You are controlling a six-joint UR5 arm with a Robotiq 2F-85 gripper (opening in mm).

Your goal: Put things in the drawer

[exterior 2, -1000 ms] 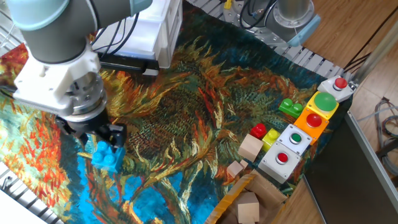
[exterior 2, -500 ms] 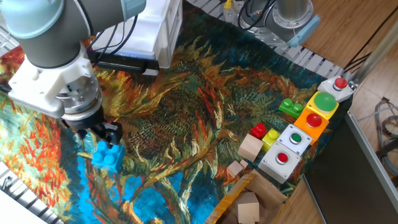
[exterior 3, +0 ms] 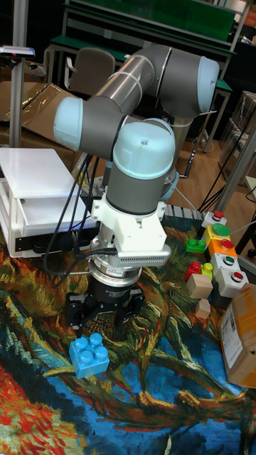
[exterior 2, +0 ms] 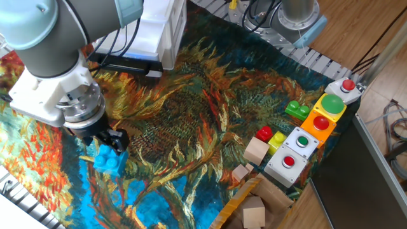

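A bright blue studded brick [exterior 2: 110,160] [exterior 3: 89,353] lies on the painted cloth at the front left. My gripper [exterior 2: 103,141] [exterior 3: 103,313] hangs just above and behind it, open, with the black fingers [exterior 3: 77,307] spread wider than the brick and nothing held between them. The white cabinet [exterior 2: 162,32] [exterior 3: 35,202] stands at the back left, behind the arm. Its drawer front and knob do not show clearly, so I cannot tell whether the drawer is open.
At the right edge stand button boxes [exterior 2: 318,121] [exterior 3: 222,249]. Beside them lie a green brick [exterior 2: 296,109], a red brick [exterior 2: 264,133], a yellow one [exterior 2: 278,137] and wooden cubes [exterior 2: 255,151]. A cardboard box [exterior 2: 254,210] [exterior 3: 242,334] sits front right. Black cables [exterior 2: 127,63] run by the cabinet.
The arm's wrist has shifted slightly. The blue brick has stayed in the same spot on the cloth.
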